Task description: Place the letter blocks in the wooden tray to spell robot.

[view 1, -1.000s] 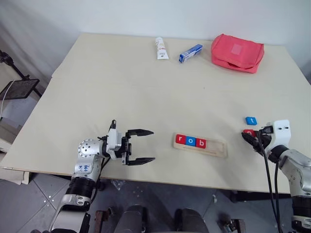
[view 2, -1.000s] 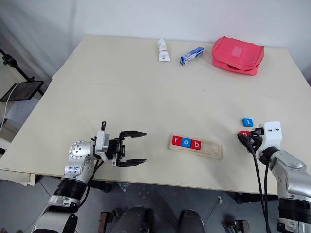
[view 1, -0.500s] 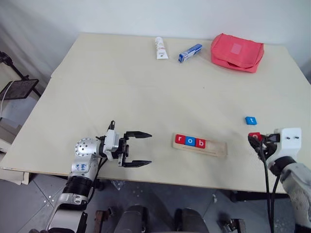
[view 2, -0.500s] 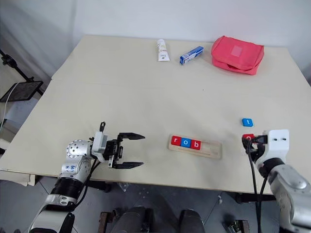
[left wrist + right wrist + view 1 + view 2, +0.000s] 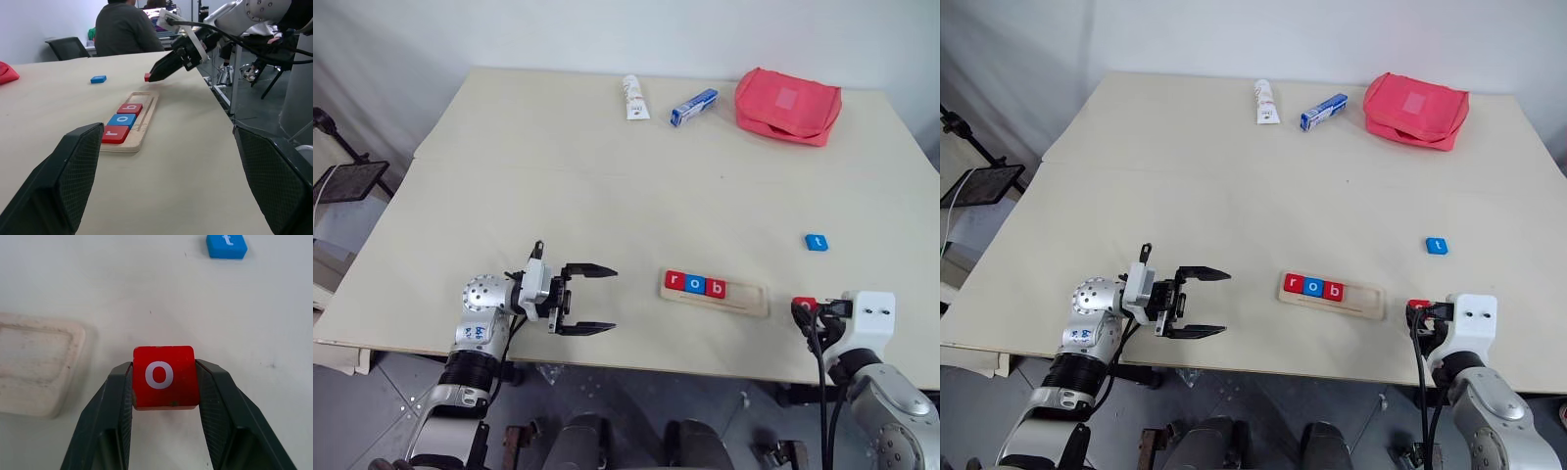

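Right end effector [image 5: 164, 382] clamping red "o" block [image 5: 164, 376] just right of wooden tray [image 5: 744, 298], blue "t" block [image 5: 816, 241] beyond it, left end effector [image 5: 592, 299] spread open left of the tray, red pouch [image 5: 788, 106] far across bench [image 5: 558, 186]

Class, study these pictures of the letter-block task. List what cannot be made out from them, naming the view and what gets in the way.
- Print on the white tube and the blue-and-white box: head views, too small to read.
- Far end of the wooden tray: right wrist view, cut off by the picture's edge.
- Underside of the red o block held by the right hand: hidden by the block itself.
- The seated person in the left wrist view: head cut off by the edge.
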Controlling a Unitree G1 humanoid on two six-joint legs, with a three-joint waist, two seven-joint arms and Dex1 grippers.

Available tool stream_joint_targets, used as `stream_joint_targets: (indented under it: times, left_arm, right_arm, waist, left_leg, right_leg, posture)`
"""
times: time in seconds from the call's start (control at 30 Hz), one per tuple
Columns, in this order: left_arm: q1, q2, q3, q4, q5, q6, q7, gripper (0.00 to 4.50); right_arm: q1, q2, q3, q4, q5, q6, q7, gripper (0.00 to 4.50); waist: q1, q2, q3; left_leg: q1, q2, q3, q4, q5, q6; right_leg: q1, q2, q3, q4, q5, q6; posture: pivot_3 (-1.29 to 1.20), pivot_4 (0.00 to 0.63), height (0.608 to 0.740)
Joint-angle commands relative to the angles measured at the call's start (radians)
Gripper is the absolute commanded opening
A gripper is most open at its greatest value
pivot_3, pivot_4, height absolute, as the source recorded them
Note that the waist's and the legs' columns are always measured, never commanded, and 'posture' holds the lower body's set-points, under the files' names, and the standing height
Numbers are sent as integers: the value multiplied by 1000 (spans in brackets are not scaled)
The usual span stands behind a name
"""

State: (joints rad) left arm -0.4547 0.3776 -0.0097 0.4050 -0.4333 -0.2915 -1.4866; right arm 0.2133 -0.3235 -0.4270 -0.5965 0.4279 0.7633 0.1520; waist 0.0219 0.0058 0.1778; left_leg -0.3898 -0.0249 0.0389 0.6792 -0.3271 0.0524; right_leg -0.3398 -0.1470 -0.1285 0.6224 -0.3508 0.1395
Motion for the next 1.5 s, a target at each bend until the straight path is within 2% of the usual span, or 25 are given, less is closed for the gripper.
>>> stream_joint_targets:
  times: [0.03, 0.2, 0.3, 0.37, 0.6, 0.73, 0.83, 0.97, 1.23, 1.5]
  left_arm:
    - [0, -2, 9, -22, -20, 2, 2, 4500]
    - [8, -5, 11, -32, -22, 2, 8, 4500]
    - [14, -9, 11, -35, -24, 1, 12, 4500]
    - [16, -13, 8, -35, -24, 0, 13, 4500]
    - [0, -16, -5, -19, -6, 19, 20, 4500]
    - [-13, 0, -11, 0, 13, 27, 19, 4500]
    - [-20, 20, -20, 13, 33, 21, 11, 4500]
    - [-22, 32, -23, 18, 49, 11, 12, 4500]
    - [4, 48, -17, -19, 47, 9, 27, 4500]
    - [46, 58, -16, -78, 40, 20, 51, 4500]
  right_arm:
    - [-13, 4, -5, 10, -11, -38, -5, 2857]
    - [-7, -1, -17, 12, -12, -49, 1, 4470]
    - [17, -46, -35, -15, 5, -52, 57, 4470]
    - [40, -116, -43, -36, 24, -54, 142, 4470]
    - [76, -469, -43, 62, 1, -130, 483, 4470]
    - [20, -646, 8, 198, -35, -247, 686, 4470]
    - [-96, -749, 91, 355, -77, -352, 821, 4470]
    - [-230, -804, 211, 527, -143, -480, 942, 4470]
    - [-425, -825, 401, 775, -267, -697, 1144, 4470]
    - [-519, -809, 472, 904, -333, -812, 1205, 4470]
  waist:
    - [0, 0, 0]
    - [0, 0, 0]
    - [0, 0, 0]
    - [1, 0, 0]
    - [1, 0, 0]
    - [1, 0, 0]
    - [-1, -1, 0]
    - [1, -1, 1]
    - [0, -1, 1]
    - [2, -1, 1]
  left_leg:
    - [0, 0, 0, 0, 0, 0]
    - [0, 0, 0, 0, 0, 0]
    - [0, 0, 0, 0, 0, 0]
    - [0, 0, 0, 0, 0, 0]
    - [0, 0, 1, 0, 0, 0]
    - [0, 0, 1, 0, 0, 0]
    - [1, 1, 1, 1, 0, 0]
    - [0, 1, 1, 1, 0, 1]
    - [-1, 0, 0, 2, 0, 1]
    - [-1, 1, 0, 2, 0, 1]
  right_leg:
    - [0, 0, 0, 0, 0, 0]
    - [0, 0, 0, 0, 0, 0]
    - [0, 0, 0, 0, 0, 0]
    - [0, 0, 0, 0, 0, 0]
    - [1, 0, 0, -1, 0, 0]
    - [2, 0, -1, -2, 0, 0]
    - [2, 0, -1, -2, 0, 0]
    - [2, 0, -2, -3, 0, 0]
    - [2, -1, -4, -2, 0, 0]
    - [2, -1, -4, -3, 0, 0]
  posture:
    - [0, 150, 740]
    - [0, 150, 740]
    - [0, 150, 740]
    - [0, 150, 740]
    - [0, 150, 740]
    - [0, 150, 740]
    - [0, 150, 740]
    - [0, 150, 740]
    - [0, 150, 740]
    - [0, 150, 740]
